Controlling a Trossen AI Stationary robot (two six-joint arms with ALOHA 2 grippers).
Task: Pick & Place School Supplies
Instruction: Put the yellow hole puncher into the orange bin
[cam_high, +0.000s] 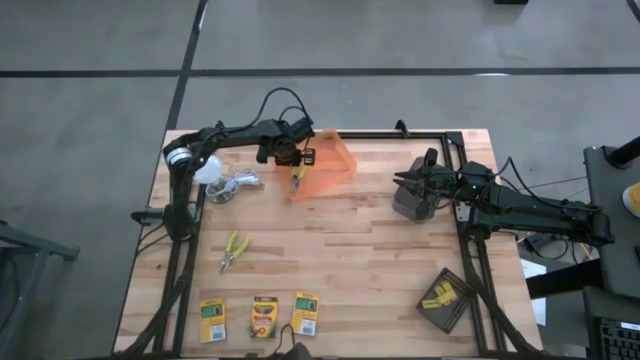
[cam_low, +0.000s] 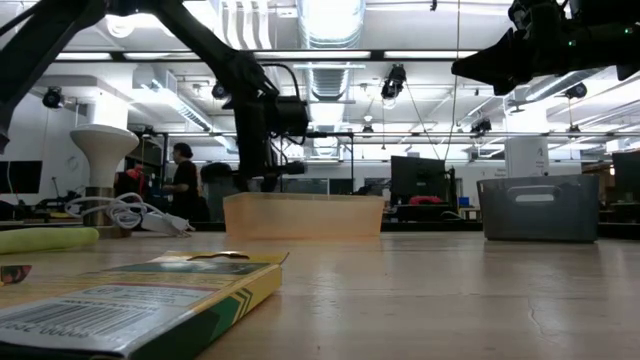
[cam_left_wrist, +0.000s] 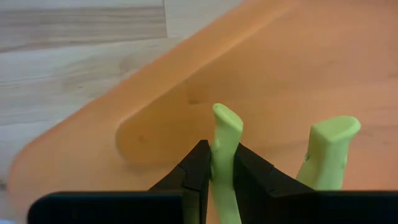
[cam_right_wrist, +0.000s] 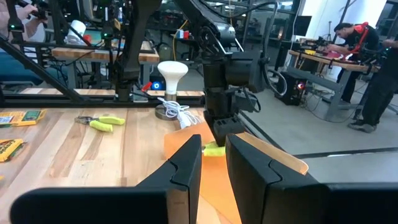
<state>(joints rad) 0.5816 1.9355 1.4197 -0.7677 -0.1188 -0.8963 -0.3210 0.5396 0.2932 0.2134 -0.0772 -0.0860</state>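
Note:
My left gripper (cam_high: 290, 157) hangs over the left corner of the translucent orange bin (cam_high: 325, 165) and is shut on one yellow-handled plier tool (cam_high: 297, 181). A second plier tool (cam_high: 235, 250) lies flat on the wood, left of centre. Three yellow-and-green crayon boxes (cam_high: 264, 315) lie in a row along the near edge. The tiny yellow blocks (cam_high: 443, 295) sit on a dark square tray near the right corner. My right gripper (cam_right_wrist: 214, 155) is open, held in the air over a grey bin (cam_high: 408, 200) on the right side. My left gripper pinches one yellow-green handle (cam_left_wrist: 225, 134) of the plier tool between its two fingers (cam_left_wrist: 196, 171), coming from above and pointing down. The handle runs along the fingers, its free end past the fingertips. The other handle (cam_left_wrist: 333, 146) stands free beside it, above the bin's floor.
A white ball lamp with a coiled cable (cam_high: 222, 178) sits left of the orange bin, close under the left arm. Black frame rails run along the table's far and right sides. Bare wood lies in the table's middle (cam_high: 350, 250). People work at benches in the room behind.

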